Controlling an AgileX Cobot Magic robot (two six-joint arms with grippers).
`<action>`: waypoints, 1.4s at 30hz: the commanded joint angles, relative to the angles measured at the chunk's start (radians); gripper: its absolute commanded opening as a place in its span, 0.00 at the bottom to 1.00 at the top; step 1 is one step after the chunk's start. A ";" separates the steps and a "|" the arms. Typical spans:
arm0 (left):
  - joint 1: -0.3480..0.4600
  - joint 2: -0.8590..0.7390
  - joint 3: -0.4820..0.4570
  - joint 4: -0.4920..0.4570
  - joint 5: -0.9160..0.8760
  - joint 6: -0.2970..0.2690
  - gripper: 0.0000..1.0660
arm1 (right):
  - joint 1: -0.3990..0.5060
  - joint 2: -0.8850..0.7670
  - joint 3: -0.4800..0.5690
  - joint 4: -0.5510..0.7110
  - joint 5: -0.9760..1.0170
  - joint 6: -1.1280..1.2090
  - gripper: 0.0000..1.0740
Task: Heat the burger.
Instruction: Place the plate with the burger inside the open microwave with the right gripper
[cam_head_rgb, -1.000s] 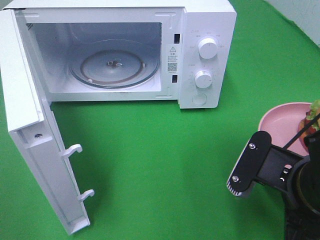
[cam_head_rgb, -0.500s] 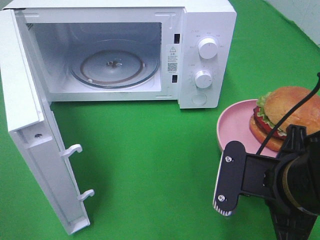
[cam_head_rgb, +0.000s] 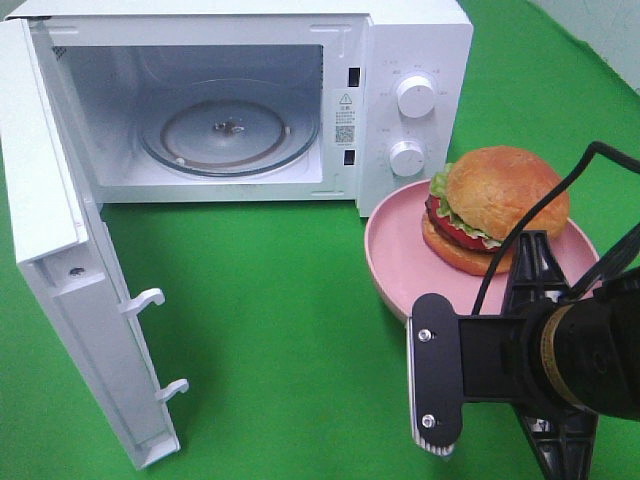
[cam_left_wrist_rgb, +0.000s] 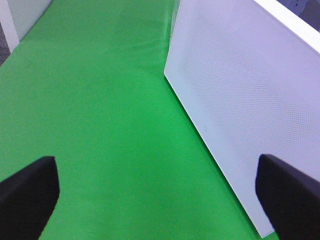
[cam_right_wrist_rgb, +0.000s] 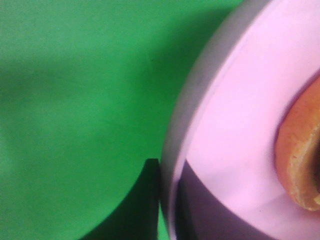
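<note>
Exterior high: burger (cam_head_rgb: 497, 205) on pink plate (cam_head_rgb: 400, 255), rim pinched in right gripper (cam_right_wrist_rgb: 169, 192), presumably for microwave (cam_head_rgb: 420, 45) loading; left gripper (cam_left_wrist_rgb: 159, 195) agape.

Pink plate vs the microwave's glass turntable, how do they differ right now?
The pink plate is opaque; the turntable is clear glass. The pink plate carries the burger; the turntable is bare. The pink plate is outside the microwave, its rim clamped by the right gripper; the turntable lies inside the open cavity. Both are round.
</note>
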 joint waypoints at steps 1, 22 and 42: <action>-0.001 -0.001 -0.001 -0.003 -0.007 -0.005 0.94 | 0.001 -0.011 -0.001 -0.095 -0.056 -0.030 0.00; -0.001 -0.001 -0.001 -0.003 -0.007 -0.005 0.94 | -0.169 -0.011 -0.005 0.035 -0.302 -0.642 0.00; -0.001 -0.001 -0.001 -0.003 -0.007 -0.005 0.94 | -0.220 -0.011 -0.129 0.609 -0.370 -1.444 0.00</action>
